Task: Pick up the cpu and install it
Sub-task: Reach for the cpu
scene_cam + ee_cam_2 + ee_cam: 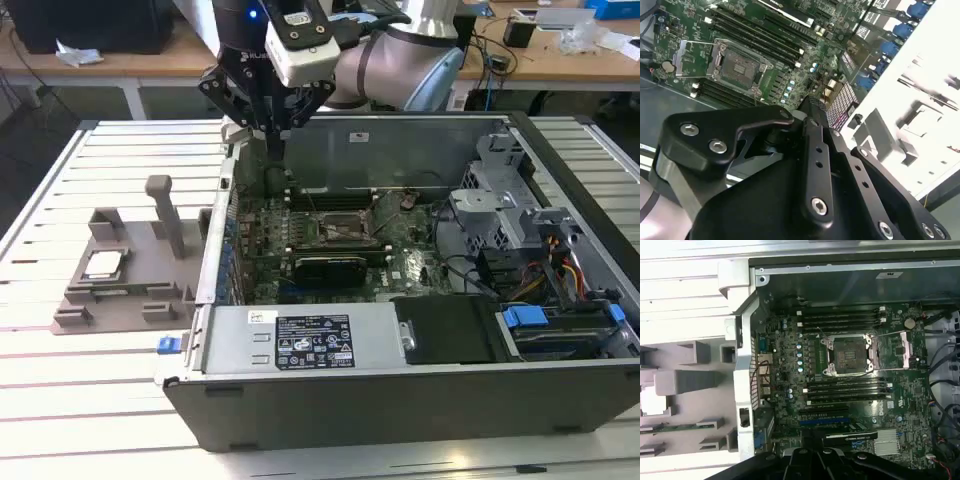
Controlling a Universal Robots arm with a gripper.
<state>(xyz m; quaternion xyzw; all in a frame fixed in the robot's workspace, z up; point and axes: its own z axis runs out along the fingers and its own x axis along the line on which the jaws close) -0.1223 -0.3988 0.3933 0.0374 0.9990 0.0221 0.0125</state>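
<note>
The cpu [103, 264], a small square chip with a silvery-white top, lies in a recess of the grey fixture block [120, 290] on the table, at the exterior view's left of the open computer case. It also shows as a pale square in the first wrist view [650, 402]. My gripper [272, 150] hangs shut and empty above the case's far left corner, well away from the cpu. In the second wrist view its black fingers [812, 107] point down over the motherboard. The silvery socket frame [335, 230] [847, 355] [737, 65] stands open on the board.
The case's metal wall [215, 250] stands between the fixture and the motherboard. A tall grey post [165, 210] rises from the fixture. Empty memory slots flank the socket. A power supply [300, 340], drive cage [490, 200] and cables fill the near and right side.
</note>
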